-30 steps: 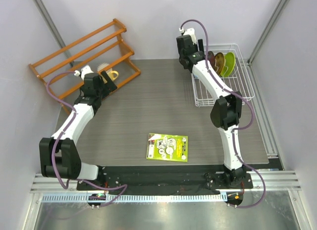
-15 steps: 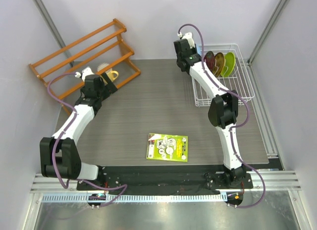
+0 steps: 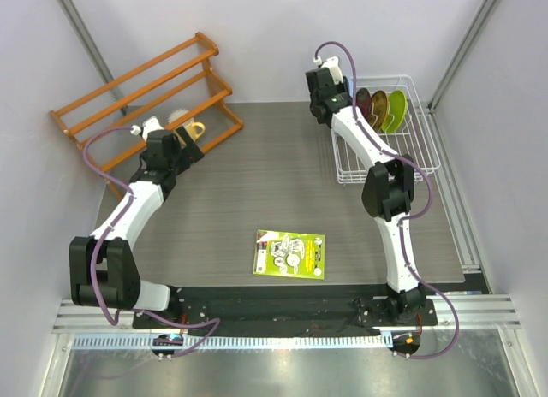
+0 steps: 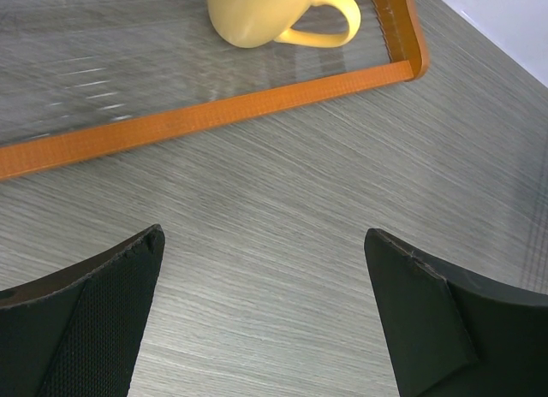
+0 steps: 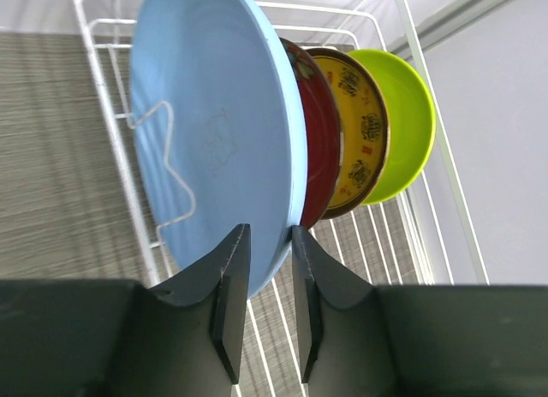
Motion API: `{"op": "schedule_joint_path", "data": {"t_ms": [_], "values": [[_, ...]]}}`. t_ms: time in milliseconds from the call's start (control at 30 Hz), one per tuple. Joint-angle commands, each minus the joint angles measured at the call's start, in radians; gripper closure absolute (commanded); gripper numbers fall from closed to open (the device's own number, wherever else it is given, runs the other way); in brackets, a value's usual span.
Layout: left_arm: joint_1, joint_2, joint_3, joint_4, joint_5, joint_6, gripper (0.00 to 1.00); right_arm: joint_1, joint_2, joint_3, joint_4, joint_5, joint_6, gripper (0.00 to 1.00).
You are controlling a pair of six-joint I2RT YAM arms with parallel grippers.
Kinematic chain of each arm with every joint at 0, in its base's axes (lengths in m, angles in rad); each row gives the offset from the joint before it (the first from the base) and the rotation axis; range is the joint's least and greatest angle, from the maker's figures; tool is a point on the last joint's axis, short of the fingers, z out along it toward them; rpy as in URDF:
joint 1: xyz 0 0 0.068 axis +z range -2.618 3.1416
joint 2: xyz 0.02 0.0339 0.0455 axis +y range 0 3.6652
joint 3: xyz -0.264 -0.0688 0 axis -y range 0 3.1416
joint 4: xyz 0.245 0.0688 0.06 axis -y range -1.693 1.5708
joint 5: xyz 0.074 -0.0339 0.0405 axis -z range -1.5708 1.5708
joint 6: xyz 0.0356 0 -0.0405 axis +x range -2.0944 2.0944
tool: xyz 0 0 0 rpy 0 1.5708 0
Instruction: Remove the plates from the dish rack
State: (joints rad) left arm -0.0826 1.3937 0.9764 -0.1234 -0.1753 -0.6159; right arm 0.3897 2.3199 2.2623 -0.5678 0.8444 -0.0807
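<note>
Upper right of the overhead view, right claw (image 5: 267, 243): still slightly open around the lower rim of the light blue plate (image 5: 214, 132), 1 finger at each face.
Light blue plate: on edge in the white wire dish rack (image 3: 402, 153), nearest the claw, a bent wire prong across its near face.
Other plates: 3 smaller ones on edge behind it, in order the dark red plate (image 5: 315, 149), orange-yellow plate (image 5: 358, 132) and lime green plate (image 5: 407, 123), overlapping in the right wrist view.
Dish rack: upper right of the grey table (image 3: 282, 174), by its right edge.
Left claw (image 4: 264, 243): spread wide, holding nothing, above bare tabletop at upper left of the overhead view.
Yellow mug (image 4: 257, 12): top of the left wrist view, beyond the bottom rail of the orange wooden rack (image 4: 214, 115).
Green booklet (image 3: 289, 254): flat, lower centre of the overhead view.
</note>
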Motion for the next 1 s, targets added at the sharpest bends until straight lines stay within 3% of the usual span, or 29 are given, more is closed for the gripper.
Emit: {"op": "schedule_joint_path", "data": {"t_ms": [0, 33, 267, 300, 400, 467, 967], "values": [[0.001, -0.024, -0.005, 0.042, 0.013, 0.021, 0.01, -0.023, 0.009, -0.012, 0.023, -0.024, 0.006, 0.66], [0.001, -0.024, -0.007, 0.044, 0.013, 0.021, 0.01, -0.026, 0.009, -0.012, 0.023, -0.022, 0.006, 0.61], [0.001, -0.021, -0.013, 0.050, 0.016, 0.022, 0.01, -0.058, -0.002, -0.043, 0.036, -0.054, 0.033, 0.54], [0.001, -0.019, -0.013, 0.051, 0.016, 0.024, 0.01, -0.058, -0.001, -0.041, 0.032, -0.059, 0.035, 0.57], [0.001, -0.019, -0.015, 0.051, 0.014, 0.027, 0.01, -0.061, 0.004, -0.035, 0.037, -0.062, 0.033, 0.86], [0.001, -0.018, -0.015, 0.051, 0.017, 0.024, 0.01, -0.061, 0.006, -0.027, 0.039, -0.073, 0.029, 0.99], [-0.009, 0.005, 0.022, 0.044, 0.002, 0.041, 0.01, -0.023, -0.152, 0.011, 0.184, 0.197, -0.103, 0.99]]}}
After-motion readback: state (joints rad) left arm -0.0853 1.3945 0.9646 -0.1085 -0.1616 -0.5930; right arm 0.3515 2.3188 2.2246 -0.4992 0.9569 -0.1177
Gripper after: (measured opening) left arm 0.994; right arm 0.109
